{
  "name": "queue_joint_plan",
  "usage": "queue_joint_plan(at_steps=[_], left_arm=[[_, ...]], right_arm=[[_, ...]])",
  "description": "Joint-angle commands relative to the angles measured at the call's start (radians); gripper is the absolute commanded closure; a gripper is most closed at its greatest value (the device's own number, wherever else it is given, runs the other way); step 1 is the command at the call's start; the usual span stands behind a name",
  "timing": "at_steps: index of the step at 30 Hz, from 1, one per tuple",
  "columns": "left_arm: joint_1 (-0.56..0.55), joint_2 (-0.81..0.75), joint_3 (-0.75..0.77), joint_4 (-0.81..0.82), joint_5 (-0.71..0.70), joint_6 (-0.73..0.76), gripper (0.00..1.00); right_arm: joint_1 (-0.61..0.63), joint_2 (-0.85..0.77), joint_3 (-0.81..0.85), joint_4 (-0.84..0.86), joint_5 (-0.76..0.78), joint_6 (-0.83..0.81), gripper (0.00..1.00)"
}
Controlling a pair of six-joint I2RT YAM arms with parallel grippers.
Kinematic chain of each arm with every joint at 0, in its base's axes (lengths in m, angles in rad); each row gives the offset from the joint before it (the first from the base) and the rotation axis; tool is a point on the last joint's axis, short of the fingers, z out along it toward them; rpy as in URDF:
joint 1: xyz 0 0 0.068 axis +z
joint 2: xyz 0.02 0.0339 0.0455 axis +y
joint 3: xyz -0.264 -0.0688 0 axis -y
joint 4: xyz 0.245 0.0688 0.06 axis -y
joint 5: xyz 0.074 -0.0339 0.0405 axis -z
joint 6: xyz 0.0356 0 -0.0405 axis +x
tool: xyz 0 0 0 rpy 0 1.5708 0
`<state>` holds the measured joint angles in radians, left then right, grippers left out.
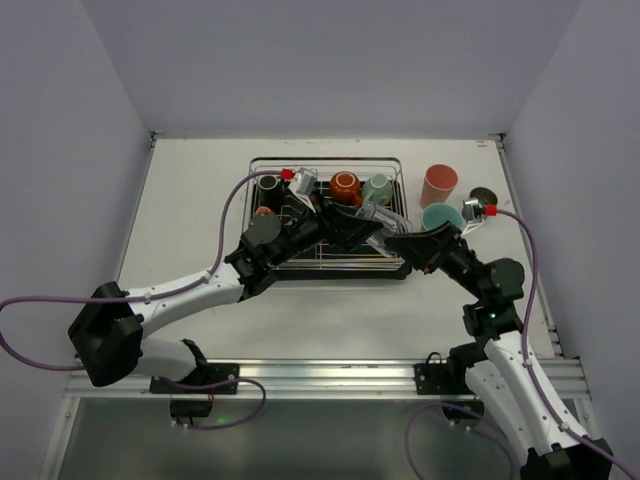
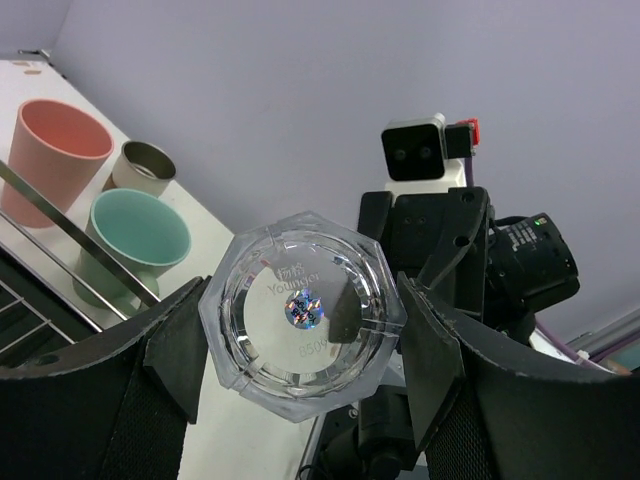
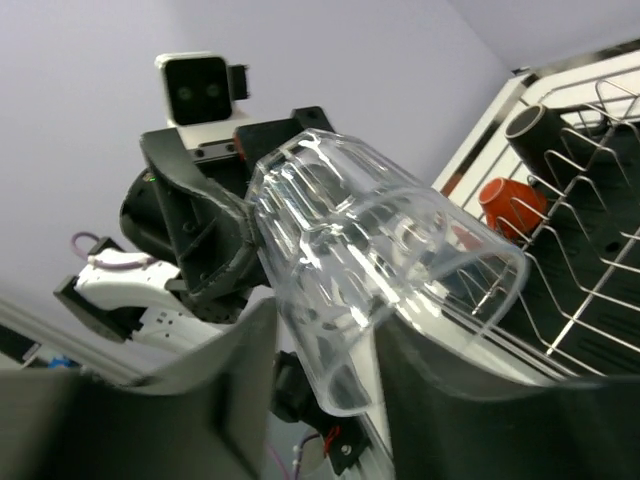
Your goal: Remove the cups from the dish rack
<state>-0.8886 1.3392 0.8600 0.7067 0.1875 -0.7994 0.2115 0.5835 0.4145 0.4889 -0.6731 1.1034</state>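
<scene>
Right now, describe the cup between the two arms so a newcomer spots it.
Over the right side of the dish rack, the left gripper and right gripper meet on a clear glass lying sideways. It is see-through with an octagonal base, unlike the opaque orange cup and mint-green mug behind it.

Three lenses, one cup between them
The fixed top camera looks down from above and behind the robot, taking in the whole white table (image 1: 200, 200) and silver wire dish rack (image 1: 322, 161). Both wrist cameras sit close on the clear faceted glass cup (image 1: 375, 215): the left faces its base (image 2: 303, 315), the right its side and mouth (image 3: 370, 250), and each looks straight at the other's white wrist camera box (image 2: 413, 152) (image 3: 198, 90)
</scene>
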Motion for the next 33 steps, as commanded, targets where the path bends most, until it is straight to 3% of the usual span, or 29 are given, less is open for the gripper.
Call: queue_joint_plan(at_steps=[1, 3, 5, 7, 8, 10, 11, 13, 14, 15, 17, 18, 22, 27, 31, 33], left_arm=[[-0.006, -0.009, -0.021, 0.171, 0.029, -0.05, 0.67], [-0.006, -0.026, -0.036, 0.162, 0.015, -0.046, 0.61], [-0.006, -0.038, -0.048, 0.151, 0.004, -0.037, 0.51], [-0.006, -0.061, -0.061, 0.125, 0.001, -0.006, 0.29], [-0.006, -0.077, -0.059, 0.058, -0.023, 0.015, 0.14], [-0.006, -0.132, -0.061, -0.022, -0.054, 0.086, 0.02], [-0.006, -0.153, -0.059, -0.121, -0.071, 0.11, 0.0], [-0.006, -0.222, -0.049, -0.237, -0.146, 0.188, 0.0], [-0.007, -0.248, -0.047, -0.345, -0.164, 0.215, 0.0], [-0.006, -0.297, -0.044, -0.405, -0.181, 0.236, 0.0], [-0.006, -0.342, -0.023, -0.59, -0.181, 0.296, 0.0], [-0.006, -0.389, -0.016, -0.643, -0.18, 0.327, 0.0], [-0.009, -0.495, 0.01, -0.88, -0.158, 0.391, 0.0], [-0.01, -0.622, 0.027, -1.125, -0.319, 0.48, 0.0], [-0.01, -0.732, -0.048, -1.136, -0.407, 0.497, 0.0], [-0.01, -0.778, -0.098, -1.115, -0.416, 0.505, 0.0]], right_arm=[[0.029, 0.003, -0.006, 0.146, 0.033, 0.049, 0.64], [0.042, -0.007, -0.003, 0.151, 0.053, 0.041, 0.72], [0.045, -0.02, -0.003, 0.154, 0.078, 0.038, 0.87], [0.045, -0.03, 0.007, 0.139, 0.087, 0.017, 0.97], [0.045, -0.043, 0.021, 0.047, 0.101, -0.005, 1.0], [0.045, -0.06, 0.103, -0.123, 0.138, -0.124, 1.0], [0.045, -0.068, 0.133, -0.288, 0.164, -0.172, 1.0], [0.043, -0.079, 0.223, -0.445, 0.294, -0.314, 1.0], [0.045, -0.07, 0.268, -0.646, 0.349, -0.37, 1.0], [0.045, -0.03, 0.312, -0.735, 0.491, -0.472, 1.0], [0.045, 0.027, 0.424, -0.929, 0.616, -0.545, 1.0], [0.043, 0.091, 0.488, -0.984, 0.741, -0.598, 1.0], [0.025, 0.218, 0.593, -1.138, 1.007, -0.672, 1.0], [-0.087, 0.346, 0.645, -1.193, 1.124, -0.737, 1.0], [-0.265, 0.467, 0.662, -1.187, 1.034, -0.746, 1.0], [-0.293, 0.516, 0.678, -1.156, 0.988, -0.744, 1.0]])
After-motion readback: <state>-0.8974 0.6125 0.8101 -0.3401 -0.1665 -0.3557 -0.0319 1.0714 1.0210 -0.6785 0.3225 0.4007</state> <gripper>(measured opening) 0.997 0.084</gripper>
